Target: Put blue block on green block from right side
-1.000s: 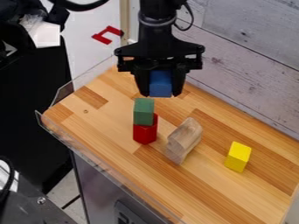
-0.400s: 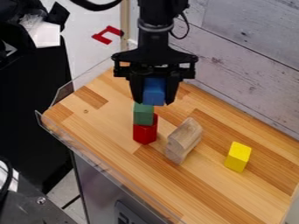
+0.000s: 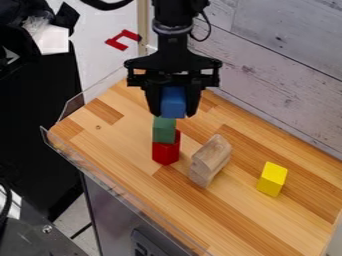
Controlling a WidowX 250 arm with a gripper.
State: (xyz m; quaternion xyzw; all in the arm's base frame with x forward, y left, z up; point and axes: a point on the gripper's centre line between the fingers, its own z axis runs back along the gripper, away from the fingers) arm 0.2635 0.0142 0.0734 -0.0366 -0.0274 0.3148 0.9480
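The gripper (image 3: 173,113) hangs at the upper middle of the camera view, shut on the blue block (image 3: 173,103), which sits upright between its two fingers. Just below the blue block in the view is the green block (image 3: 164,131), its top partly covered by the blue one. Whether blue and green touch, I cannot tell. The green block rests on the red block (image 3: 165,150), which stands on the wooden table (image 3: 127,145).
Right of the stack stands a plain wooden block (image 3: 210,160), and farther right a yellow block (image 3: 272,179). A clear plastic edging (image 3: 120,186) runs along the table's left side. The plank wall (image 3: 287,65) rises behind.
Holding the blue block, my gripper has moved left and somewhat down over the last second, with a slight rise at the end. The other blocks have stayed put.
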